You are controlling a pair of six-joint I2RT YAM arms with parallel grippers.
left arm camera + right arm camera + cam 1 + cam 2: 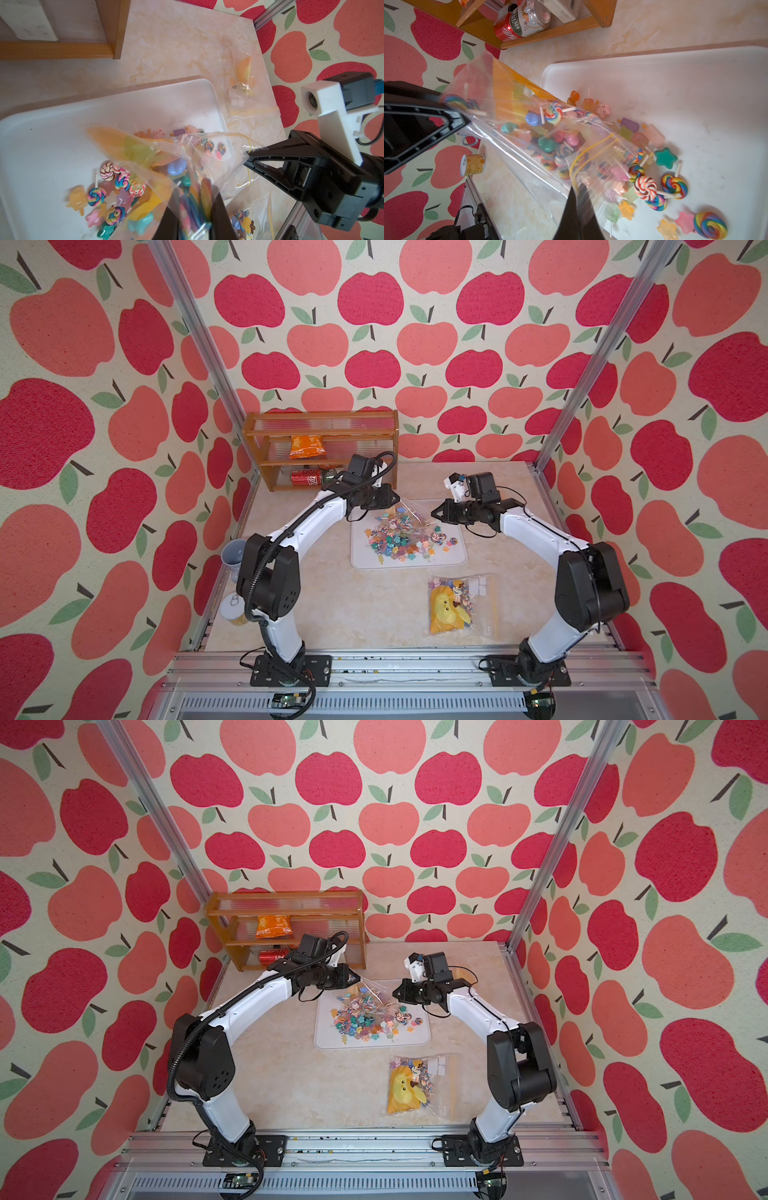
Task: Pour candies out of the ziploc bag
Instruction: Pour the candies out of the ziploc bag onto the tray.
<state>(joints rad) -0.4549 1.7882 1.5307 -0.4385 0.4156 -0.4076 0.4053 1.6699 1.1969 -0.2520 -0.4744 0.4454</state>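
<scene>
Candies (548, 143) inside ziploc bag (504, 97) are distinct only in wrist views.

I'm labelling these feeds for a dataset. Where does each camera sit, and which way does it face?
Top views: high above the front edge, facing down toward the back wall; both arms whole, tray central.
Left wrist: on the left arm, facing along the left gripper, over the candies, toward the right gripper.
Right wrist: on the right arm, facing past the right gripper, along the ziploc bag, toward the left gripper.
Shared: both wrist views show that bag.
</scene>
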